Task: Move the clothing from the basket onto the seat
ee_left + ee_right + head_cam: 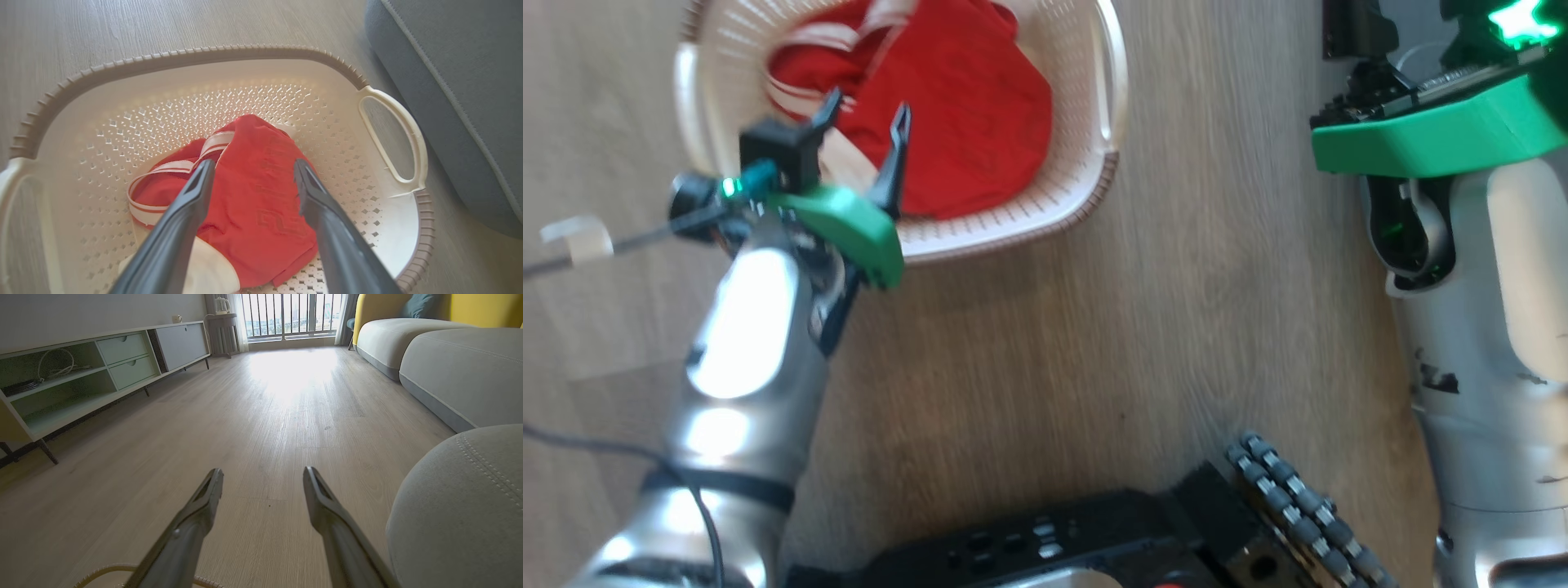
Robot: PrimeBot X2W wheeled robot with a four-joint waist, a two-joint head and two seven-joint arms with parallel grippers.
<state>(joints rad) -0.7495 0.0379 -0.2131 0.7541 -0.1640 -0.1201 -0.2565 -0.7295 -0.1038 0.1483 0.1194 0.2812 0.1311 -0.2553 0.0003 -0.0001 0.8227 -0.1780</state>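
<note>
Left gripper (254, 165), fingers spread wide above the clothing (261, 204) heaped in the basket (163, 57) beside the seat (457, 81), should sink straight into the thickest fold before pinching, clear of the perforated wall.

No readable text (clothing (265, 204) print indistinct)
</note>
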